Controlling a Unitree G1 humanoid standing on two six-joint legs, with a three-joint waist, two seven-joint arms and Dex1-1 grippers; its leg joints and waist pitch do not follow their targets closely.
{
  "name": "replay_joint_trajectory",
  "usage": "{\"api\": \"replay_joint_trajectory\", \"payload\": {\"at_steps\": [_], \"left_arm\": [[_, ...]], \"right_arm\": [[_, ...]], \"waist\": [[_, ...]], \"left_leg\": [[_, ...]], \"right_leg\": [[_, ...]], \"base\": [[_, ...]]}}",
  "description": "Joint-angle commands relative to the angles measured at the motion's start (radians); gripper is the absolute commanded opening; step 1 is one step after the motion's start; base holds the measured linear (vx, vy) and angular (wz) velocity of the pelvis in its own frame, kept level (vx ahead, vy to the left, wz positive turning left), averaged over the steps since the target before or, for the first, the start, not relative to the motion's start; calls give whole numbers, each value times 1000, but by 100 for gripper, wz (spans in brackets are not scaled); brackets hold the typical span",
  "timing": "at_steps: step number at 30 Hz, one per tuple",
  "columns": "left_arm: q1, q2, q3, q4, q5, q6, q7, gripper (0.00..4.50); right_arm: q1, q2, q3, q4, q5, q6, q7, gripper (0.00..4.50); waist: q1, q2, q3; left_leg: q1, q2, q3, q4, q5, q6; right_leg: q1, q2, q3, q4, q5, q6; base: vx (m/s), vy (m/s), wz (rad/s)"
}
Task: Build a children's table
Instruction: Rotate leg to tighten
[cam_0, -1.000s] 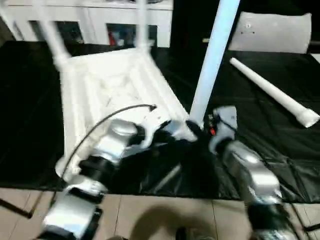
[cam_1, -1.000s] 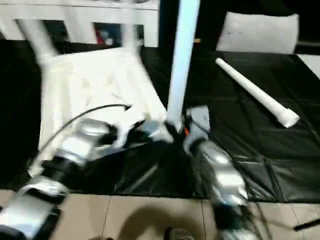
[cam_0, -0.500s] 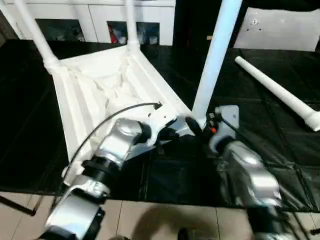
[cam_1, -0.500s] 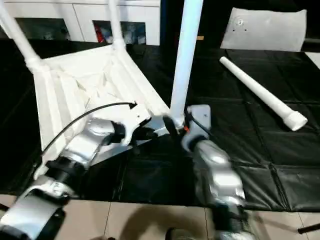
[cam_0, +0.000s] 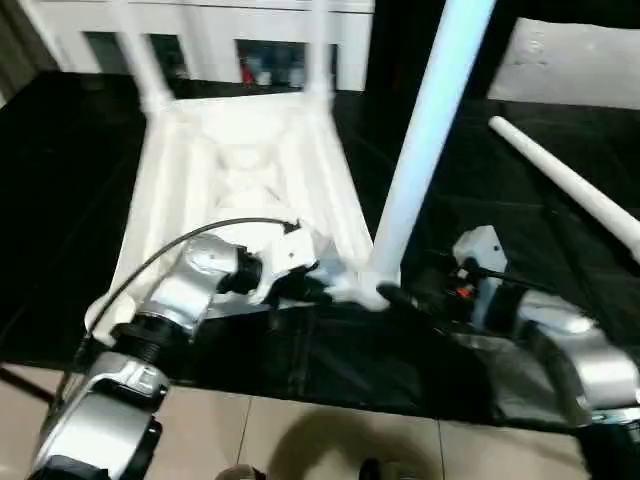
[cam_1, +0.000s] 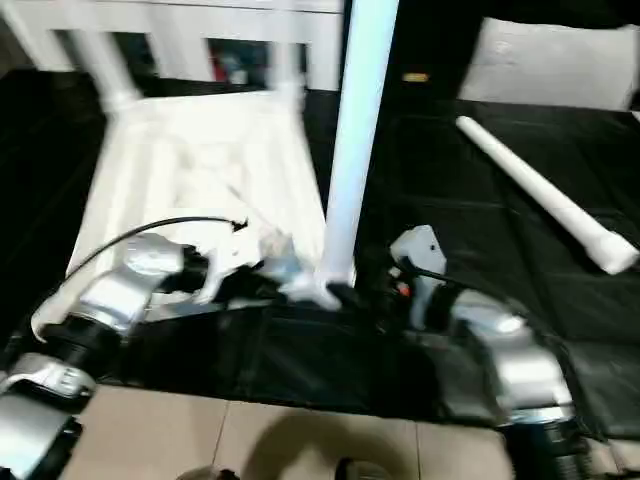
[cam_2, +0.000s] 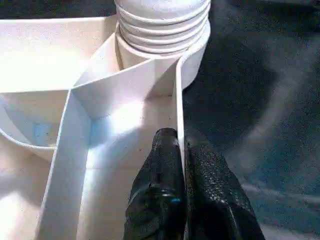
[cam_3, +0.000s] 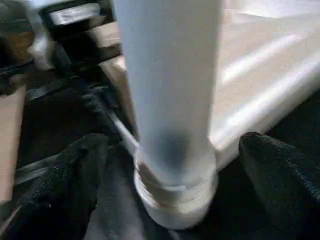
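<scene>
Left wrist view: left tool (cam_2: 182, 150) clamps the tabletop rim (cam_2: 180, 105); right tool (cam_3: 172, 165), released, should regrip the leg (cam_3: 170, 100) squarely before twisting.

Table (cam_0: 250, 170) – smooth white plastic, slight sheen; claw fingers (cam_2: 160, 200) – black, rough-textured; forearms (cam_0: 580, 360) – shiny silver.

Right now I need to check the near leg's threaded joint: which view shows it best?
The left wrist view: the leg's threads sit in the corner socket, close up. The right wrist view shows its base; the eye views show the upright leg, its top cut off.
</scene>
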Motion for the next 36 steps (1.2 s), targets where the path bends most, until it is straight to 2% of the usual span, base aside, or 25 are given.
{"api": "replay_joint_trajectory", "payload": {"at_steps": [1, 3, 4, 6, 8, 9, 11, 12, 18, 20, 22, 23, 27, 30, 33, 35, 36], "left_arm": [[-17, 6, -47, 8, 0, -50, -84, 0], [-21, 11, -54, 17, -1, -69, -105, 0], [-24, 16, -59, 23, -4, -81, -123, 0], [-31, 29, -77, 32, -5, -111, -178, 0], [-35, 33, -87, 37, -1, -129, -200, 0], [-37, 35, -90, 39, -1, -133, -207, 0], [-40, 35, -93, 42, 1, -141, -214, 0], [-47, 32, -94, 51, 1, -150, -225, 0], [-66, 27, -101, 78, 3, -176, -250, 0], [-68, 25, -103, 82, 1, -181, -254, 0], [-68, 25, -104, 81, 1, -182, -256, 0], [-67, 26, -104, 82, 1, -182, -256, 0], [-69, 26, -104, 95, 3, -182, -248, 0], [-68, 24, -99, 99, 3, -173, -236, 0], [-71, 12, -83, 96, 4, -117, -190, 0], [-74, -8, -60, 84, -1, -36, -128, 0], [-74, -17, -52, 76, -6, -5, -106, 0]], "right_arm": [[-14, -18, 21, 11, 16, -16, 59, 411], [-21, -25, 29, 18, 18, -22, 75, 394], [-29, -29, 36, 26, 19, -24, 89, 385], [-55, -33, 56, 56, 19, -29, 130, 376], [-70, -35, 68, 70, 21, -29, 151, 363], [-74, -35, 71, 73, 22, -28, 156, 346], [-81, -34, 75, 80, 22, -30, 164, 339], [-89, -32, 82, 89, 22, -33, 178, 319], [-110, -36, 109, 113, 30, -25, 222, 264], [-116, -38, 118, 121, 32, -21, 237, 264], [-118, -38, 121, 121, 32, -19, 240, 232], [-120, -38, 125, 122, 33, -15, 245, 232], [-115, -31, 136, 115, 41, 3, 256, 207], [-103, -25, 140, 99, 53, 20, 254, 205], [-74, -4, 134, 51, 72, 56, 215, 202], [-43, 38, 120, 2, 83, 106, 132, 202], [-32, 56, 118, -11, 77, 109, 97, 202]], "waist": [[-2, -7, -77], [4, -8, -76], [4, -12, -74], [10, -12, -69], [12, -11, -68], [15, -13, -66], [18, -11, -66], [18, -12, -64], [18, -16, -66], [18, -18, -66], [19, -18, -65], [19, -16, -64], [18, -19, -61], [18, -19, -59], [17, -18, -56], [17, -17, -54], [16, -17, -51]], "left_leg": [[0, 30, 1, -49, -9, 170], [0, 31, 2, -49, -27, 163], [-1, 31, 3, -50, -37, 158], [1, 30, 4, -52, -80, 126], [2, 31, 4, -52, -91, 116], [4, 32, 4, -53, -109, 101], [4, 32, 4, -54, -118, 92], [2, 31, 3, -55, -122, 88], [0, 30, 2, -53, -102, 91], [-2, 29, 3, -52, -92, 98], [-2, 30, 3, -52, -91, 101], [-2, 30, 2, -52, -94, 101], [-1, 29, 3, -54, -107, 95], [-2, 29, 2, -55, -111, 93], [-2, 30, 1, -57, -116, 86], [2, 31, 2, -60, -128, 78], [1, 30, 0, -62, -148, 68]], "right_leg": [[68, -64, 58, -32, 16, -290], [68, -66, 58, -34, -11, -287], [67, -67, 58, -36, -27, -283], [64, -67, 59, -43, -109, -265], [62, -67, 59, -44, -130, -261], [60, -67, 61, -46, -158, -253], [59, -68, 61, -47, -172, -246], [60, -68, 60, -47, -177, -242], [62, -67, 60, -42, -135, -250], [63, -67, 59, -40, -118, -254], [63, -67, 59, -40, -119, -255], [62, -68, 58, -40, -125, -256], [62, -67, 59, -44, -152, -249], [62, -68, 59, -46, -165, -244], [61, -67, 59, -48, -179, -238], [58, -68, 60, -51, -198, -234], [57, -69, 59, -56, -243, -223]], "base": [[0, 0, 0], [0, 0, 0], [0, 0, 0], [0, 0, 0], [0, 0, 0], [0, 0, 0], [0, 0, 0], [0, 0, 0], [0, 0, 0], [0, 0, 0], [0, 0, 0], [0, 0, 0], [0, 0, 0], [0, 0, 0], [0, 0, 0], [0, 0, 0], [0, 0, 0]]}}
